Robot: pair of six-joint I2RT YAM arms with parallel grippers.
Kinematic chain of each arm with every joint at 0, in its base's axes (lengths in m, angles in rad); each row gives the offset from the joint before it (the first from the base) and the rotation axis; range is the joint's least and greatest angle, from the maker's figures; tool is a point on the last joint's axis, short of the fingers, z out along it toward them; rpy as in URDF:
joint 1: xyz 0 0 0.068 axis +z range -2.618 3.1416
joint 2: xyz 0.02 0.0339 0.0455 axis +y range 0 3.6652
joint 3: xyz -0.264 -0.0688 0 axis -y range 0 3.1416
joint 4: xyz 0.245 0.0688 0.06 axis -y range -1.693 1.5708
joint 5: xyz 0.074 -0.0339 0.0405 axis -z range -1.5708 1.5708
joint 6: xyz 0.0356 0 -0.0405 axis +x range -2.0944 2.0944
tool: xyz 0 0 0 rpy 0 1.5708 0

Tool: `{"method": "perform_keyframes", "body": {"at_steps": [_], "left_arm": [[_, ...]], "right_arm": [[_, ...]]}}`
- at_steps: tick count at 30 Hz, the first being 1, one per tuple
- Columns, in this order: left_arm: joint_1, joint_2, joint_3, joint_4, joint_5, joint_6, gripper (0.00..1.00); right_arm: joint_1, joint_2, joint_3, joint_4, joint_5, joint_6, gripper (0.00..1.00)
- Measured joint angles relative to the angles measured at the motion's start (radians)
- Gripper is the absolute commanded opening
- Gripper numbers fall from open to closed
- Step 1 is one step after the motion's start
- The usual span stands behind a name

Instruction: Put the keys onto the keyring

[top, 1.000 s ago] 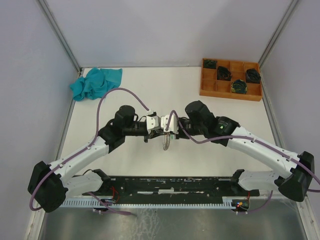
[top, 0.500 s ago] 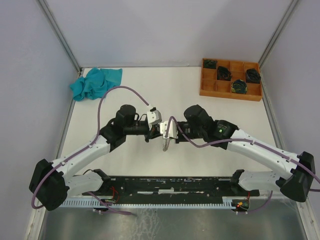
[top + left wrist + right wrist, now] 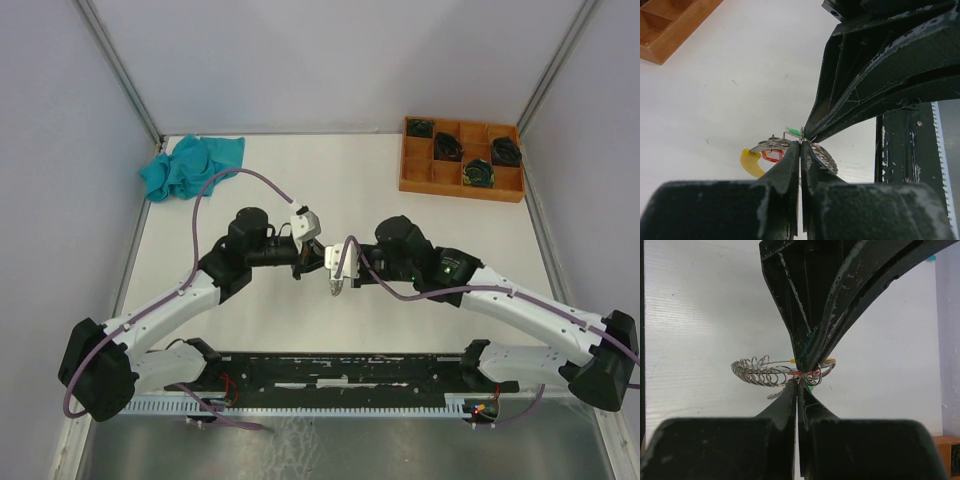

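The silvery ribbed keyring (image 3: 757,373) hangs off the table between both grippers; it also shows in the top view (image 3: 337,287) and in the left wrist view (image 3: 823,155). Its long yellow tag (image 3: 751,162) curls down at the left. A red tag (image 3: 771,155) sits by the ring. My left gripper (image 3: 800,145) is shut on the ring's wire. My right gripper (image 3: 798,382) is shut tip to tip against it, with the green tag (image 3: 794,131) of a key sticking out beside its tips. A bare metal key (image 3: 774,395) dangles below the ring. The pale yellow key cannot be made out.
A wooden compartment tray (image 3: 408,172) at the back right holds black round coils with green marks (image 3: 478,173). A teal cloth (image 3: 192,165) lies at the back left. A black rail (image 3: 350,375) runs along the near edge.
The two grippers have stayed together on the keyring. The right gripper has shifted slightly toward the near edge, and the left wrist has turned, its white camera block moving up and left.
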Motion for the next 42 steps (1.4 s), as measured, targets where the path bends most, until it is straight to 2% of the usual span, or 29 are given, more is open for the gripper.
{"method": "perform_keyframes", "body": {"at_steps": [20, 31, 42], "left_arm": [[0.000, -0.065, -0.117, 0.196, -0.042, -0.086, 0.03], [0.000, -0.072, -0.139, 0.240, -0.090, -0.114, 0.22], [0.003, -0.134, -0.164, 0.220, -0.130, -0.103, 0.30]], "right_arm": [[0.012, -0.062, -0.053, 0.061, 0.066, 0.016, 0.01], [0.012, -0.047, -0.045, 0.033, 0.068, 0.014, 0.01], [0.011, 0.026, -0.030, -0.044, 0.057, 0.004, 0.01]]}}
